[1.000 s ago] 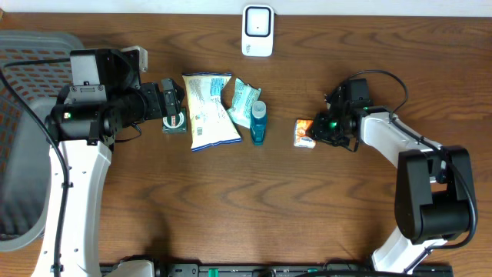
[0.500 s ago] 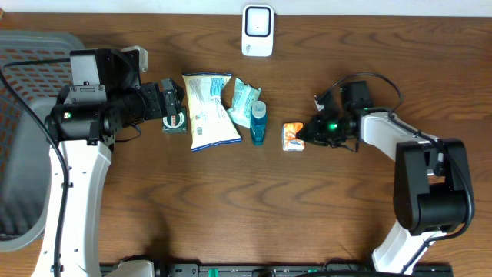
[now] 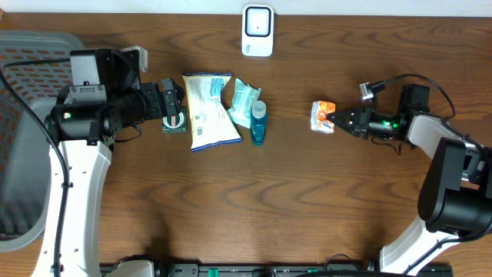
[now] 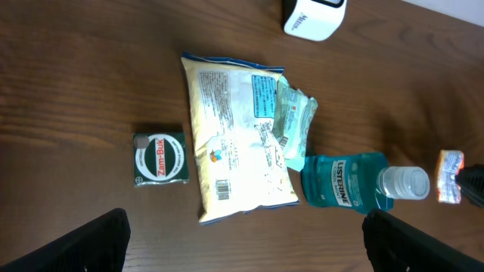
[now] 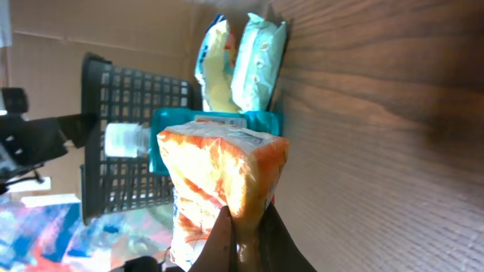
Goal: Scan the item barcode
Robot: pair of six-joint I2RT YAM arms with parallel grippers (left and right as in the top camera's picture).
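The right gripper (image 3: 336, 121) sits at right of centre in the overhead view, its jaws closed fully on the edge of a small orange-and-white crinkled foil packet (image 3: 323, 117). The packet projects from the fingertips toward frame left and is held clear of the other goods. In the right wrist view the two fingers (image 5: 227, 242) pinch the packet's flat sealed seam, and its puffed body stands above them. The white, rounded-rectangular barcode scanner (image 3: 257, 31) stands at top centre, well apart from the packet. The left gripper (image 4: 246, 227) has its jaws spread to full width and holds nothing. It sits over a square green Zam-Buk tin (image 4: 159, 159). Right of the tin lies a cream plastic snack bag (image 4: 236, 143), flat and wrinkled. A soft teal wipes pack (image 4: 293, 121) overlaps the bag's far edge. Just beside the pack, a translucent teal Listerine bottle (image 4: 348, 181) stands upright. A grey mesh basket (image 3: 23, 92) occupies the left edge of the dark wood-grain table (image 3: 254, 200).
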